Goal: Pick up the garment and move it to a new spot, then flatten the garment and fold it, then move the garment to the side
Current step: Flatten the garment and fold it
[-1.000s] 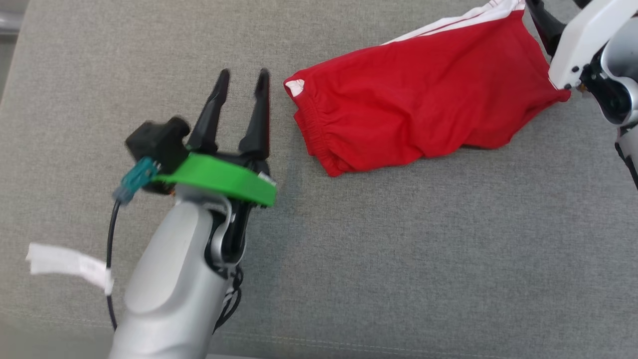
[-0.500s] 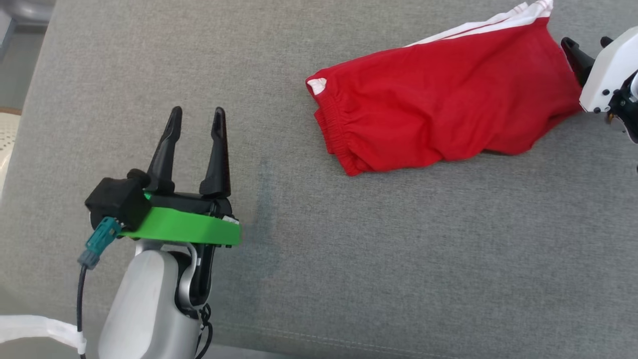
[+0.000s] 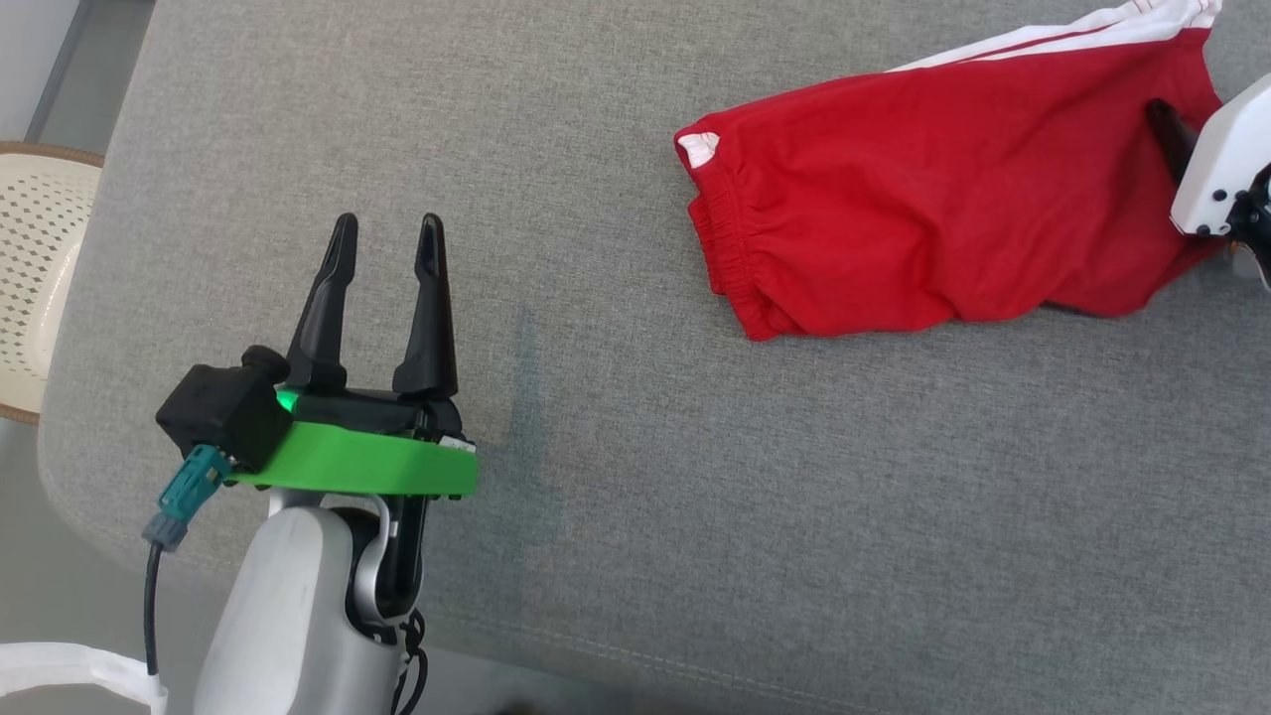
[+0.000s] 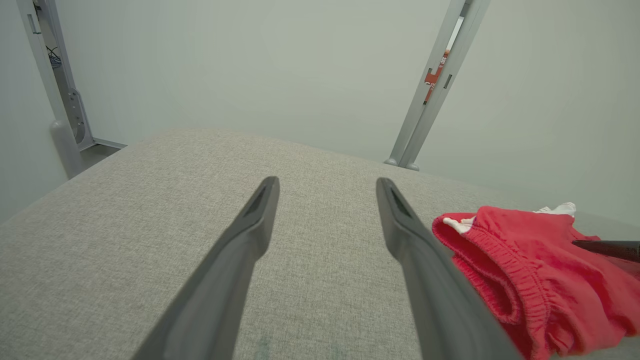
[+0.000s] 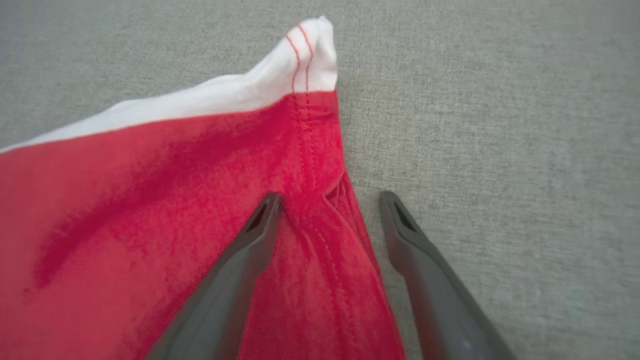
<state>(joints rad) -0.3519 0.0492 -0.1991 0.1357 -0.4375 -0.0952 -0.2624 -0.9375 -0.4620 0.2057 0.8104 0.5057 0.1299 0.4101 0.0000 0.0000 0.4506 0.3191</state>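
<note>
The garment (image 3: pixel 933 218) is a pair of red shorts with a white side stripe, lying crumpled on the grey cushion at the upper right of the head view. Its elastic waistband (image 4: pixel 495 280) faces my left gripper (image 3: pixel 387 230), which stands open well to the left of it, holding nothing. My right gripper (image 5: pixel 330 200) is open over the garment's hem edge (image 5: pixel 320 150), one finger above the red cloth and the other above bare cushion beside it. One right fingertip (image 3: pixel 1167 124) shows dark against the red cloth at the right edge of the head view.
The grey fabric cushion (image 3: pixel 695 516) spreads under everything, its front seam near the bottom. A cream perforated chair seat (image 3: pixel 35 258) stands off the cushion's left end. Pale walls and two metal posts (image 4: pixel 430 85) rise behind the cushion.
The head camera has shifted, so the whole scene slid right. My left gripper drew back and left from the waistband. My right gripper came down over the garment's right end.
</note>
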